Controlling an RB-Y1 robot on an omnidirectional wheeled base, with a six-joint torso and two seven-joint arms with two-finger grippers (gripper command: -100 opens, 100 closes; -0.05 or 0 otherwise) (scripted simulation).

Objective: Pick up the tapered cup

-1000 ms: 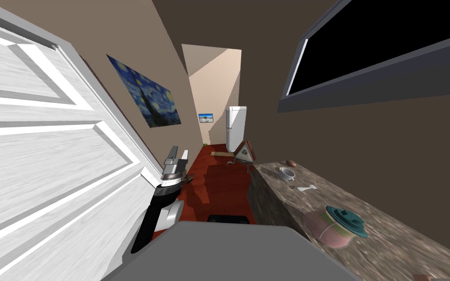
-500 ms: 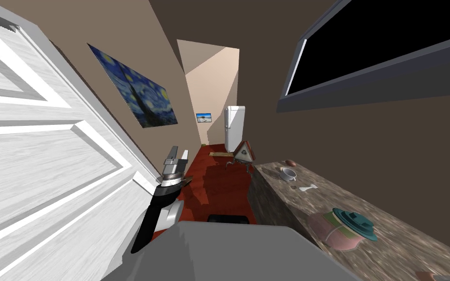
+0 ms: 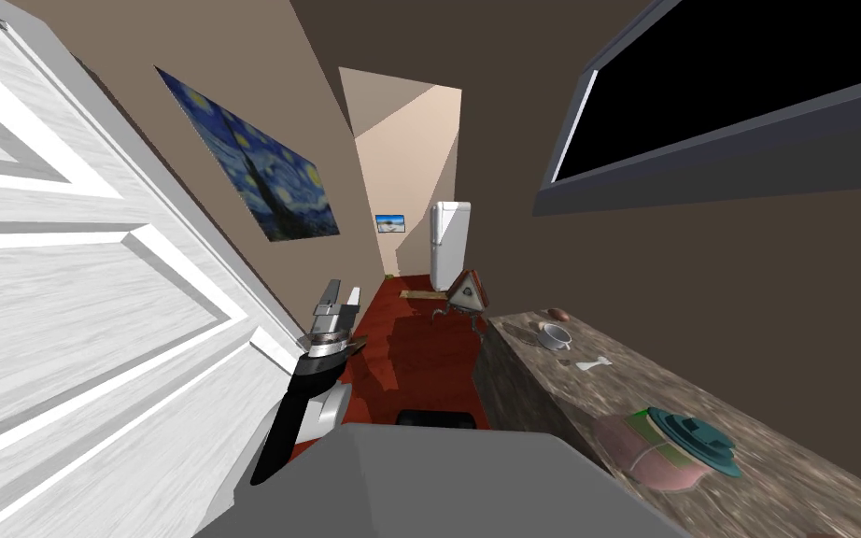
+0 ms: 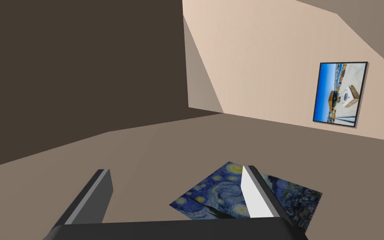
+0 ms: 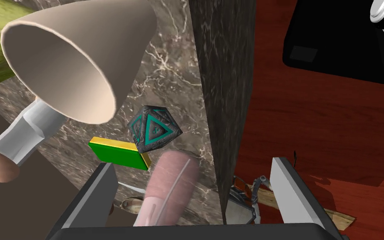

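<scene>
Hovering with right pincer (image 5: 191,163) spread wide, pink jar (image 5: 168,187) between its fingers, on the marble surface (image 5: 174,71). Just past the jar, green block (image 5: 116,155) and dark teal-marked piece (image 5: 153,131). Farther past, tapered cup (image 5: 58,62), mouth gaping. Well left of the jar, left pincer (image 3: 340,295) raised, open too.

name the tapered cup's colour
The tapered cup is beige; the right wrist view shows it best.

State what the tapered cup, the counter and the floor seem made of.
Tapered cup: plain matte beige, perhaps ceramic or paper; no texture tells. Counter: dark brown marble-like stone, going by white veins. Floor: reddish-brown wood, judging by faint grain.
</scene>
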